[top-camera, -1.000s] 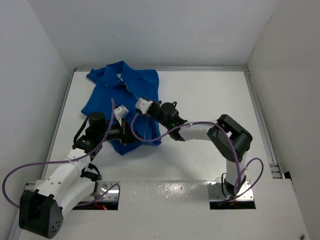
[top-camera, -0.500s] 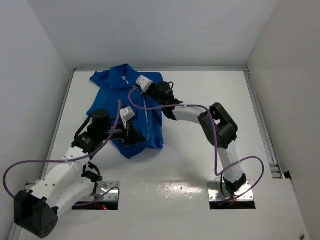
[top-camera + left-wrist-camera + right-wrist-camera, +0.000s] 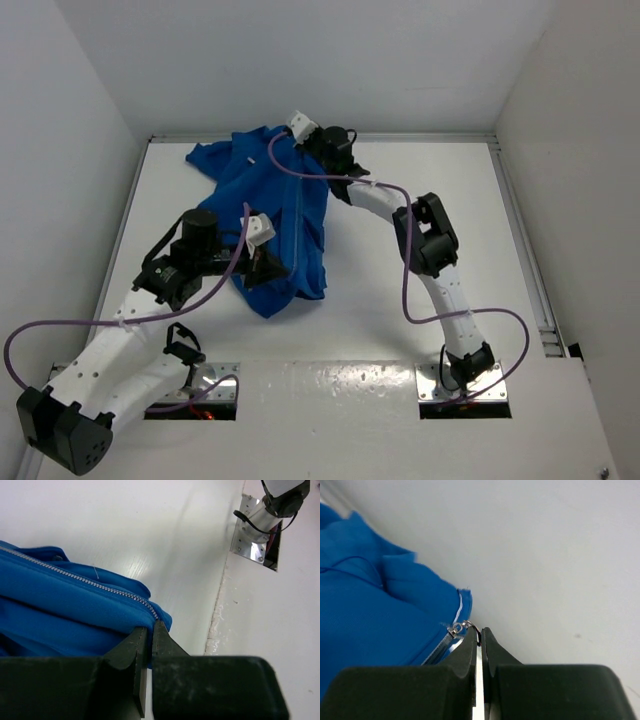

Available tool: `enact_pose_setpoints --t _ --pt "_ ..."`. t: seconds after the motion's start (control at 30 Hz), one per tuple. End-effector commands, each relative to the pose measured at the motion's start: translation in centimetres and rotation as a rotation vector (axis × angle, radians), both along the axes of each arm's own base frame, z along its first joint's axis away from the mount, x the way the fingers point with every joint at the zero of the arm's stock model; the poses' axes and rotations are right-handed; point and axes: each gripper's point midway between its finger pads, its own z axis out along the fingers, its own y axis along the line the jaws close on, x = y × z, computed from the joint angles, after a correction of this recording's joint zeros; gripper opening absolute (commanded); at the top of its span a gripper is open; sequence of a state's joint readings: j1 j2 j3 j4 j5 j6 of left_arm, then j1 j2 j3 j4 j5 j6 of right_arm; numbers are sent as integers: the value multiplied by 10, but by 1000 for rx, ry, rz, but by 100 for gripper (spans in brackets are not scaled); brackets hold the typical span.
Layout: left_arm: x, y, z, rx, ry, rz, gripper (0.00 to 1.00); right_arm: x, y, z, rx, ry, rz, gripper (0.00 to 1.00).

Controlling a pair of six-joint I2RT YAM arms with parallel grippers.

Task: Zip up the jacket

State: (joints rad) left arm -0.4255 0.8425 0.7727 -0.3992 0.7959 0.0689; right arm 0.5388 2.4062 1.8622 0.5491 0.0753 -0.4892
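My right gripper [image 3: 476, 634] is clamped tight. Its two dark fingertips meet on the small silver zipper pull [image 3: 456, 628], whose ring runs into the seam between them. How much of the ring sits inside the pinch I cannot make out, because the tips cover it. Just behind the pull is the top edge of the jacket [image 3: 370, 615], blue and folded, against a pale blank wall [image 3: 545, 555].

My left gripper [image 3: 148, 628] is also clenched, nipping the jacket's bottom corner where the zipper line [image 3: 85, 581] ends. The fabric caught between the tips is hidden by the fingers, and the gripper body blocks the whole lower part of that view. A metal plate [image 3: 252, 535] with a black cable is cut off at the upper right corner.

From above, the jacket [image 3: 285, 200] lies on the left half of the white table [image 3: 480, 210]. It is stretched lengthwise, from the far edge by the back wall down to a bunched point near the left arm. The zipper shows as a thin pale line down its middle. The pull is too small to find from up here, and the right fingertips are lost under the wrist. The sleeves and collar are crumpled at the far left, and I cannot tell them apart.
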Motion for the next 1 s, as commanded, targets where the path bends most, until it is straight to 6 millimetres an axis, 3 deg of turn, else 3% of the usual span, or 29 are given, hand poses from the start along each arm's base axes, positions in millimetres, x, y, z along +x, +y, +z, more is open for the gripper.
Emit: enact_pose_setpoints --t 0.0,0.13,0.17,0.27,0.3,0.47,0.57,0.6,0.67,0.7,0.8,0.83,0.87,0.9,0.93,0.97 --pt "-42 -8 24 -23 -33 -200 0 47 -91 51 16 -128 -248 0" --pt "-40 -4 25 26 -82 -203 0 62 -130 59 11 -150 -326 0" --pt "-39 -2 22 40 -72 -189 0 67 -151 63 8 -157 -360 0" --pt "-37 1 25 62 -88 -177 0 69 -170 63 -1 -157 -401 0" --pt "-33 3 27 76 -104 -158 0 72 -187 68 -1 -169 -425 0" --pt "-18 16 26 112 -73 -38 0 73 -232 73 -30 -179 -490 0" --pt "5 32 25 129 -40 124 0 71 -257 75 -38 -178 -527 0" --pt "19 40 21 156 -34 203 0 69 -269 85 -33 -188 -542 0" --pt "44 54 25 146 -21 359 0 66 -273 80 -39 -176 -546 0" --pt "60 68 28 167 -37 470 0 63 -281 87 -37 -182 -560 0" --pt "96 88 36 171 -32 651 0 55 -286 83 -38 -161 -562 0" --pt "111 101 49 177 -66 731 0 52 -283 89 -30 -166 -556 0" --pt "126 106 45 192 -43 775 0 48 -283 98 -18 -175 -553 0" --pt "136 111 49 189 -43 812 0 44 -285 87 -23 -150 -559 0" --pt "151 122 69 178 -88 877 0 39 -285 101 -8 -164 -558 0" --pt "166 134 68 180 -72 931 0 36 -287 96 -12 -148 -565 0"
